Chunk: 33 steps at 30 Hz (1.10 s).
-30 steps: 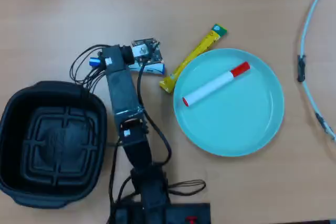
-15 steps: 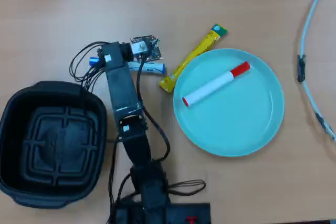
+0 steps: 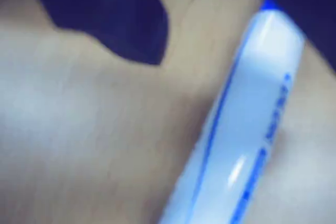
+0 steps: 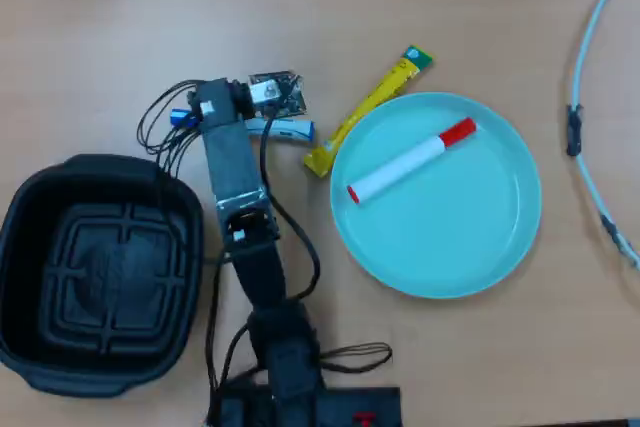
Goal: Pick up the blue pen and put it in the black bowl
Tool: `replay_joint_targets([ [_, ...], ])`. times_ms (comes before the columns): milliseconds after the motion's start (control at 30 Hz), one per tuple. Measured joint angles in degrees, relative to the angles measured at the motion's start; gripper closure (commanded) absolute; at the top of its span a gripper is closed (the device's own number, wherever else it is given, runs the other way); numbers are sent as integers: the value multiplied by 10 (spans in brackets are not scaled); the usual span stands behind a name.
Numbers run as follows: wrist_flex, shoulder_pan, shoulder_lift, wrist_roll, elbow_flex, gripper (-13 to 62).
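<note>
1. On the wooden counter (image 4: 120, 7), the slim blue pen (image 4: 285, 129) lies beneath the tool (image 4: 250, 119).
2. Tool is open.
3. Ribbed, rounded-square black bowl (image 4: 30, 217) sits left, overhead.

Blurred wrist view; evenly lit overhead.

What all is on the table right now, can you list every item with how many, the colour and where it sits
blue pen: one, white barrel with blue cap, on the table under the arm's head, partly hidden in the overhead view
black bowl: one, black, lower left, nothing in it
teal plate: one, teal, centre right
red-capped marker: one, white and red, lying on the plate
yellow sachet stick: one, yellow, beside the plate's upper left rim
cable: one, pale, right edge
arm: one, black, reaching up from the bottom edge
gripper: above the pen, jaws open
</note>
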Motion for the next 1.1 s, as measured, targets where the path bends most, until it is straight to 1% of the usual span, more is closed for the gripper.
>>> replay_joint_targets([
  [233, 0, 1, -40, 27, -29, 109],
  [433, 0, 4, -51, 61, -29, 108],
  [767, 4, 14, -92, 63, -41, 109],
  [1100, 12, 15, -110, 63, -54, 110],
])
